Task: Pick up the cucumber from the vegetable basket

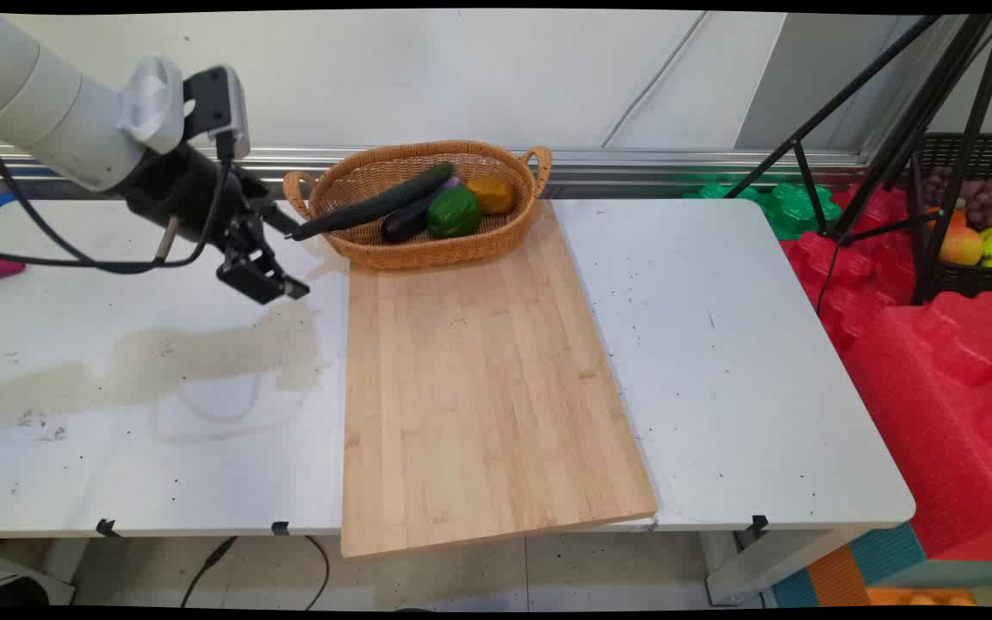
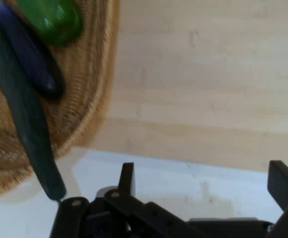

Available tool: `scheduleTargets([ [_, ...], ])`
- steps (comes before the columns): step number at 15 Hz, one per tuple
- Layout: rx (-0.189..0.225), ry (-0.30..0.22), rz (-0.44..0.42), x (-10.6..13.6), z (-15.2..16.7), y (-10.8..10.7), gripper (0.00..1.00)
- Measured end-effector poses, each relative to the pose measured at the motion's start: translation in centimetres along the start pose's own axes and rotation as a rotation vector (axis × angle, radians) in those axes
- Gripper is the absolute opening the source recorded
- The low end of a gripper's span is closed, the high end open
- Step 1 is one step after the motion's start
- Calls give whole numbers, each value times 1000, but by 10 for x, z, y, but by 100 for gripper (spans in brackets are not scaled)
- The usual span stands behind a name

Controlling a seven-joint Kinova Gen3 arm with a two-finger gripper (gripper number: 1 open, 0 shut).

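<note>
Above the white table, left of a wooden board, the black gripper hangs with fingers spread wide, holding nothing. Just beside it, a cucumber pokes over the rim of a wicker basket, alongside an eggplant, green pepper and orange vegetable.

Dark purple eggplant: far end tucked behind the long dark green cucumber in the main view.
Oval woven wicker basket: cut off by the hand view's top and left edges.
Glossy green bell pepper: cropped by that view's top edge.
Black two-finger gripper: fingers wide apart, right finger running off the frame.
</note>
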Motion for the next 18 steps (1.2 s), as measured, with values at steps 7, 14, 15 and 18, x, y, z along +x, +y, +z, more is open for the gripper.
scheduleTargets([
  [7, 109, 135, -58, 39, -10, -32, 100],
  [14, 187, 157, -185, 70, 6, -76, 100],
  [15, 193, 156, -200, 74, 10, -81, 100],
  [18, 216, 144, -262, 86, 28, -102, 100],
])
